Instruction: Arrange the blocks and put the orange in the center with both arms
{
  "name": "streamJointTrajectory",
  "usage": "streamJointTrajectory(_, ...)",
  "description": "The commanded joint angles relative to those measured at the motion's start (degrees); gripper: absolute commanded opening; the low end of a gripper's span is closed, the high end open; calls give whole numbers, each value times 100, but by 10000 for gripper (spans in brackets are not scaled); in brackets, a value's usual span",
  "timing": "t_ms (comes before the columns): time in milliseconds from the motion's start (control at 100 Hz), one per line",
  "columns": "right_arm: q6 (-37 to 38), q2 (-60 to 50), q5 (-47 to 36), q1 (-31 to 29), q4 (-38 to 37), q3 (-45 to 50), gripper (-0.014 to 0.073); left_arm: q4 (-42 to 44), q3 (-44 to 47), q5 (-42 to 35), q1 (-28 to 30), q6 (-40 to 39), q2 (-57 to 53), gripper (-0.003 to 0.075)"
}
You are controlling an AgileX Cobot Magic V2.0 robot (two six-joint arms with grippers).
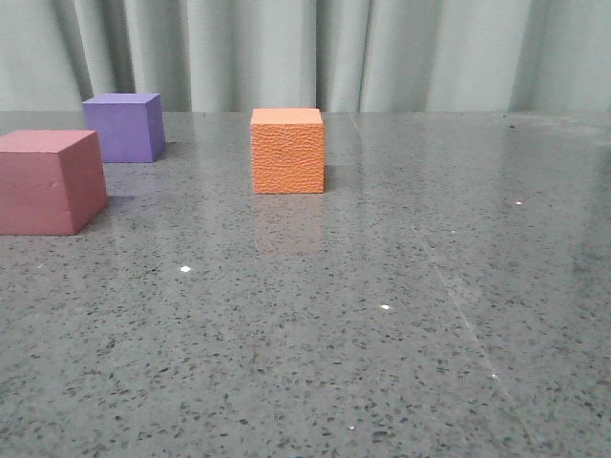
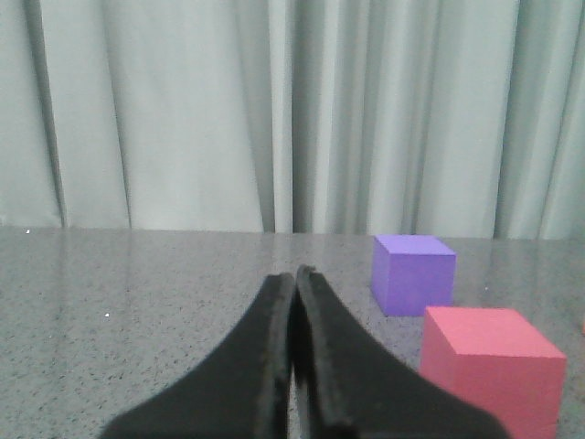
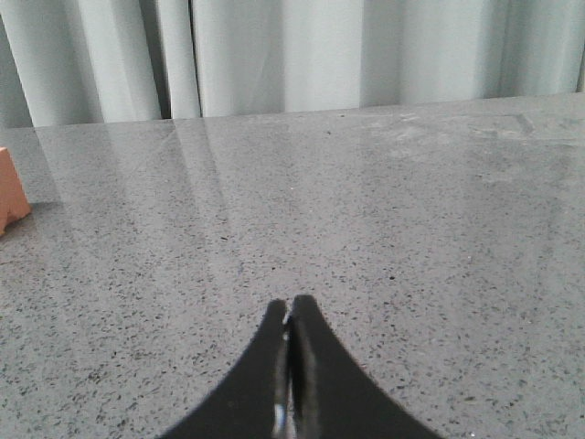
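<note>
Three foam blocks stand on the grey speckled table. The orange cube [image 1: 287, 151] with a pebbled face sits mid-table, a little left of centre. The purple cube [image 1: 124, 127] is at the back left, and the pink-red cube [image 1: 52, 181] is nearer, at the left edge. In the left wrist view my left gripper [image 2: 295, 279] is shut on nothing, with the purple cube [image 2: 413, 273] and pink-red cube [image 2: 491, 368] ahead and off to one side. My right gripper [image 3: 290, 306] is shut and empty; a sliver of the orange cube [image 3: 11, 194] shows at that frame's edge. Neither gripper shows in the front view.
A pale pleated curtain [image 1: 305, 52] hangs behind the table's far edge. Grey speckled tabletop [image 1: 430, 305] stretches to the right of the orange cube and across the front.
</note>
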Motion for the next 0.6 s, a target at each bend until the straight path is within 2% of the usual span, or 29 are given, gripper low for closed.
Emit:
streamJointTrajectory(0,-51,-122,-485,-37,8,-80,-60,-123,-351,-108,-37,-68,-98,-19)
streamJointTrajectory(140,-51,-122,-485,-37,8,-80,-60,-123,-1723,1632,-37,-68,561,-19)
streamJointTrajectory(230,-51,-122,-485,-37,8,-80,-60,-131,-2675,2412,-37,-68,1268,-19)
streamJointTrajectory(390,-51,-122,-485,-37,8,-80,-60,-246,-4133,3296,-37,-68,2502,-19)
streamJointTrajectory(590,-51,-122,-485,-37,8,-80,-60,-704,-5236,4034,-37,-68,3634,-19)
